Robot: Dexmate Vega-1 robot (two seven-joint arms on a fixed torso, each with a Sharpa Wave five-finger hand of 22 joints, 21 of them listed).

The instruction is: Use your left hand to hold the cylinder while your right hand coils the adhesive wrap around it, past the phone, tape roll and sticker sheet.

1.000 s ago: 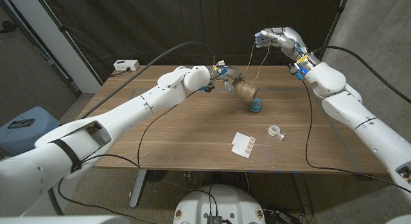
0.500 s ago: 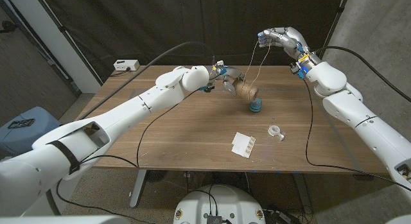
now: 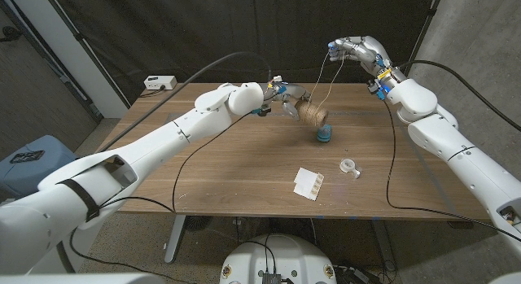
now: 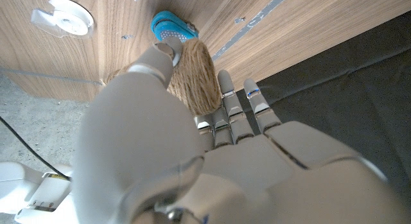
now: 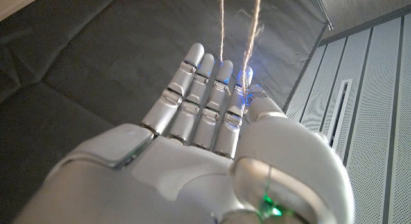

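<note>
Starting at the far left, one white box (image 3: 159,82) with a cable sits at the back corner of your desk (image 3: 203,174).

Moving right, your left hand (image 3: 286,100) is raised above the desk's back middle and grips one cylinder (image 3: 313,114), which is wound with tan twine. In the left wrist view the thumb and fingers (image 4: 232,107) close around the wound cylinder (image 4: 194,75), which points down toward the wood.

Directly beneath the cylinder's lower end, one small blue object (image 3: 324,135) stands on the desk; the left wrist view shows it (image 4: 171,29) just beside the cylinder's tip, though you cannot tell whether they touch.

Nearer the front edge lies one white sticker sheet (image 3: 309,184), flat on the wood. Right of it, well apart from the blue object, sits one clear tape roll (image 3: 350,166); it also appears in the left wrist view (image 4: 63,14).

Two thin strands of twine (image 3: 322,79) rise from the cylinder up to your right hand (image 3: 355,50), held high above the desk's back right. In the right wrist view the two strands (image 5: 221,25) run past the fingertips (image 5: 243,75) of that hand (image 5: 212,128), whose fingers lie straight and close together. You cannot tell from these views exactly how the strand is pinched, but it hangs slightly slack from the hand.
</note>
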